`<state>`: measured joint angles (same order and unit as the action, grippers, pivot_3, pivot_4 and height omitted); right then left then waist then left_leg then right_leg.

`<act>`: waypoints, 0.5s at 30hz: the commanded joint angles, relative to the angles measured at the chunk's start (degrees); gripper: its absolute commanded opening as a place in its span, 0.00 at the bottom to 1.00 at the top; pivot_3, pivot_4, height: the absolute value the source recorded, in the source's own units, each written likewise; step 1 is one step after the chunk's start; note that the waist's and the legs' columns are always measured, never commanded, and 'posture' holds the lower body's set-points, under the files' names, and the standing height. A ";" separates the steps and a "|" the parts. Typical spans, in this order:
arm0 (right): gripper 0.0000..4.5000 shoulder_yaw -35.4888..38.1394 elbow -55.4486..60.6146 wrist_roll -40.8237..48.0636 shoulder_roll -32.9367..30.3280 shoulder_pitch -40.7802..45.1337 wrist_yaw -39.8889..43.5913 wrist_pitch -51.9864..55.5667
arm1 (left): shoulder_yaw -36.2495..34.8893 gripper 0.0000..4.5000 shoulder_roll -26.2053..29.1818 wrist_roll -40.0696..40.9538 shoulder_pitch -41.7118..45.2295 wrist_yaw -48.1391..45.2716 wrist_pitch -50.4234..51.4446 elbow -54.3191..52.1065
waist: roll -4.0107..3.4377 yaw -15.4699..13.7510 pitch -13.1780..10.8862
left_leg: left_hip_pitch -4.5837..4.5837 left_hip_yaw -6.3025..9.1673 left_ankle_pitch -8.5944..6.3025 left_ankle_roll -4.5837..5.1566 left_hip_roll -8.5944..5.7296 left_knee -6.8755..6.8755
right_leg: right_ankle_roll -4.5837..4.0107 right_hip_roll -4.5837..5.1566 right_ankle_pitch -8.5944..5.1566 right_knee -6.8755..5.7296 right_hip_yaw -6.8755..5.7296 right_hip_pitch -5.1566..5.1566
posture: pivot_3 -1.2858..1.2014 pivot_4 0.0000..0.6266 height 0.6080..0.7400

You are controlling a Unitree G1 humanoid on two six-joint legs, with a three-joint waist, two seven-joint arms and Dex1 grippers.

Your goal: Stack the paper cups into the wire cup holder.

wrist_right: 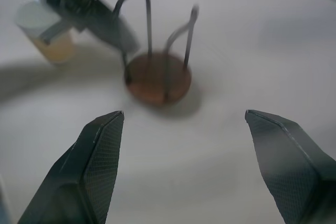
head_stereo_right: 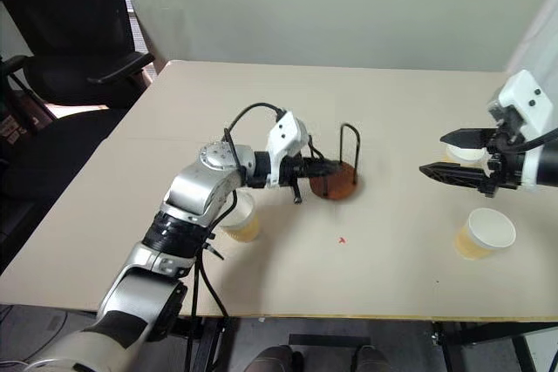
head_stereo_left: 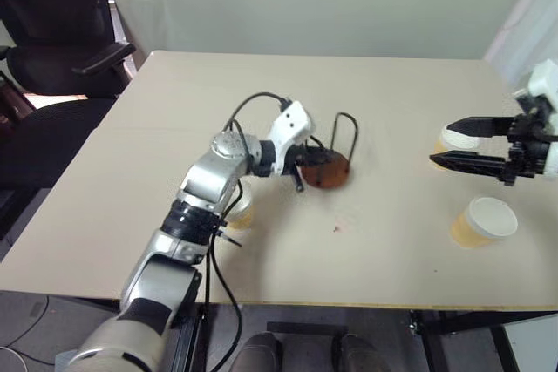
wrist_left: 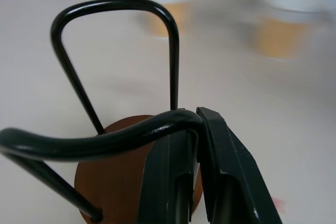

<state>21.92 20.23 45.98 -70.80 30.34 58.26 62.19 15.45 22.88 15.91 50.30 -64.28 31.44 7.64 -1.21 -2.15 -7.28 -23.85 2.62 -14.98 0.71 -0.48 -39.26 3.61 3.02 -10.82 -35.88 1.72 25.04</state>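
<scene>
The wire cup holder (head_stereo_left: 331, 172), a reddish-brown disc with two black wire loops, stands at the table's middle. My left gripper (head_stereo_left: 305, 161) is shut on the nearer loop (wrist_left: 105, 140), reaching in from the left. One paper cup (head_stereo_left: 241, 206) stands just under my left forearm. A second paper cup (head_stereo_left: 485, 220) stands upright at the front right. The third paper cup (head_stereo_left: 457, 140) is partly hidden behind my right gripper (head_stereo_left: 440, 147), which hovers open and holds nothing, pointing left toward the holder (wrist_right: 157, 80).
The light table (head_stereo_left: 375, 259) ends at a front edge close below the cups. A black office chair (head_stereo_left: 61, 32) stands off the table's far left corner. A white curtain (head_stereo_left: 532, 23) hangs at the far right.
</scene>
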 commanded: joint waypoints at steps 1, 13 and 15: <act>0.85 5.52 2.56 3.70 -3.11 0.43 0.67 2.74 | 1.25 0.00 1.81 3.13 0.16 -6.95 0.72 -4.30 | 0.00 0.02 0.00 | 0.01 0.00 0.00 0.00 0.01 0.00 | 0.00 0.00 0.00 -0.01 0.00 0.00 | 0.52 0.24 1.00; 0.85 7.97 4.49 5.25 -3.83 -2.23 -2.25 3.42 | 6.68 0.00 -0.76 1.76 -1.16 -11.46 -2.23 -2.52 | -0.02 0.08 0.02 | 0.07 -0.02 0.03 0.12 0.04 -0.11 | 0.07 0.09 0.08 -0.05 0.00 -0.09 | 0.52 0.24 1.00; 0.85 7.56 4.57 5.27 -3.69 -2.18 -2.60 3.01 | 7.42 0.00 -0.79 0.92 -1.62 -11.38 -3.21 -2.03 | -0.02 0.08 0.01 | 0.07 -0.02 0.01 0.14 0.04 -0.11 | 0.09 0.09 0.07 -0.04 0.00 -0.09 | 0.52 0.24 1.00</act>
<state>27.77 23.99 50.51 -74.11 27.65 56.24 66.17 23.01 22.12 17.36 48.51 -75.43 29.74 6.25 -1.23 -2.07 -7.26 -23.78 2.59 -14.97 0.86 -0.44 -39.36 3.70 3.11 -10.76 -35.92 1.72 24.95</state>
